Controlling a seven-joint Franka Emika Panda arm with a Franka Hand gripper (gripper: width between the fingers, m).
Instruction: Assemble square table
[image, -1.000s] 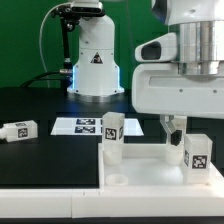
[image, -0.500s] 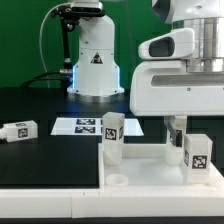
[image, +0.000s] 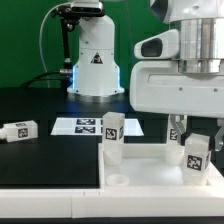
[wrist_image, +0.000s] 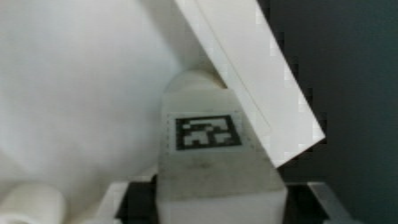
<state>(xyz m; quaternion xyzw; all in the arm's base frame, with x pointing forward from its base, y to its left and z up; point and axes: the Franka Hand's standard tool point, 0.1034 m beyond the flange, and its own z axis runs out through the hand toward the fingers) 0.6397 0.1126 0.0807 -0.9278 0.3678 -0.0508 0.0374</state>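
Gripper (image: 190, 138) closed around tagged white leg (image: 196, 158), tilted above square tabletop (image: 150, 166) near exterior view's right; leg (wrist_image: 214, 135) seen between fingers in wrist view. Second leg (image: 112, 134) upright at tabletop's far corner; third leg (image: 19, 130) lying on black table (image: 50, 150); marker board (image: 85, 125) behind

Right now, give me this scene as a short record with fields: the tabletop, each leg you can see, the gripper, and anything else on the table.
tabletop: white square tabletop, lying flat at the front
upright leg: tagged leg standing at the tabletop's far corner
gripped leg: tilted leg between the fingers of the gripper
loose leg: leg lying on its side on the black mat, the exterior view's left
gripper state: jaws around the tilted leg
other: marker board flat behind the tabletop
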